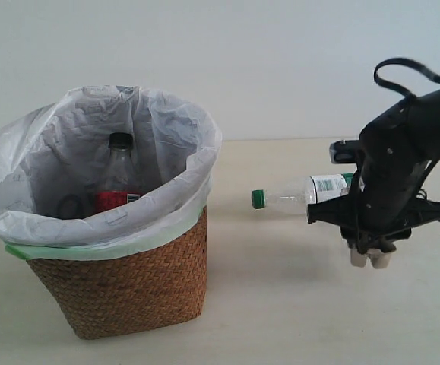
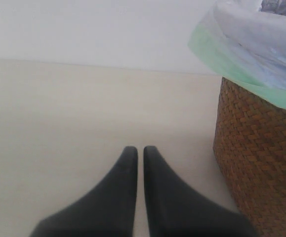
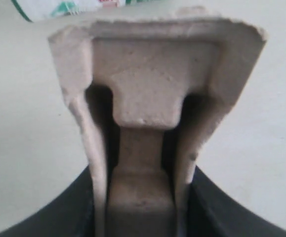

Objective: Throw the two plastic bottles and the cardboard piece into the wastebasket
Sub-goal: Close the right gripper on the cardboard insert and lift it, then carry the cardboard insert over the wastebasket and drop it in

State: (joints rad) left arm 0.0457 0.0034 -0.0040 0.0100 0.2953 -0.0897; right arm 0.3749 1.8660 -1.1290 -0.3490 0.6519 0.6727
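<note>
The wastebasket (image 1: 128, 289), brown wicker with a white bag liner, stands at the left. The black-capped, red-labelled bottle (image 1: 117, 179) stands upright inside it. The green-capped bottle (image 1: 295, 196) lies on its side on the table to the right, its cap pointing at the basket. Just in front of that bottle, my right gripper (image 1: 368, 247) points down at the table. The pale cardboard piece (image 1: 371, 258) sits between its jaws. In the right wrist view both dark fingers (image 3: 217, 212) press the sides of the cardboard piece (image 3: 152, 84). My left gripper (image 2: 140, 150) is shut and empty beside the wastebasket (image 2: 261, 163).
The pale tabletop (image 1: 280, 304) runs back to a white wall. The green-capped bottle's label (image 3: 68, 7) shows just beyond the cardboard in the right wrist view. The left arm does not show in the exterior view.
</note>
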